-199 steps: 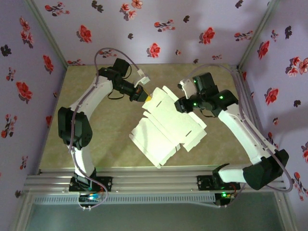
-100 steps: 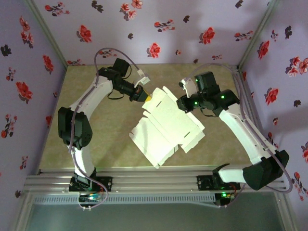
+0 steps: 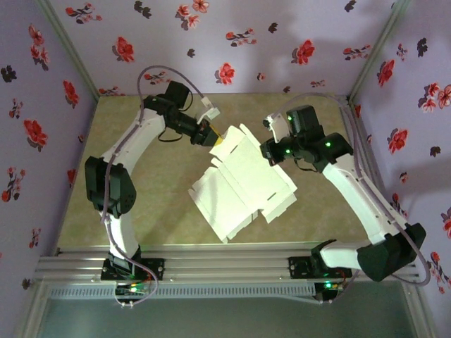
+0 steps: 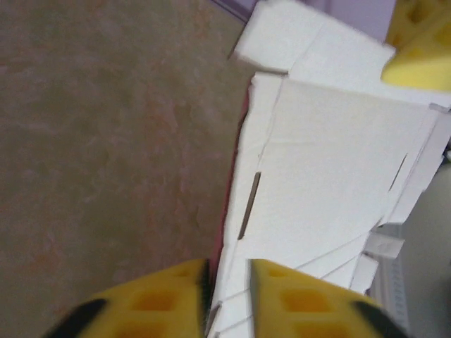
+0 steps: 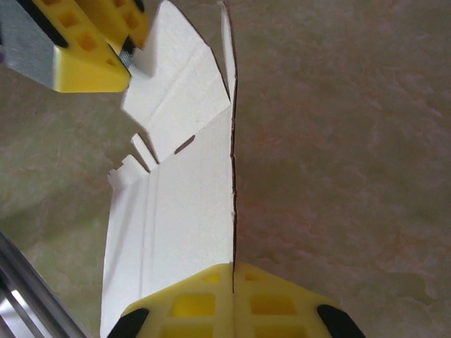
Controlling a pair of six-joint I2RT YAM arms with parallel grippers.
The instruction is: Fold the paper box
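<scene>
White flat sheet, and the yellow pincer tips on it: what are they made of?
The white flattened paper box looks like thin matt card: crisp creases, cut slots, a thin dark edge. The right pincer has yellow fingers that look like dull moulded plastic, perhaps printed, with square hollows.

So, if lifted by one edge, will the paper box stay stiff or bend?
Probably floppy: the paper box is thin card with creases and slots, so panels far from the right gripper would likely sag. It looks light and may slide on the table if pushed.
</scene>
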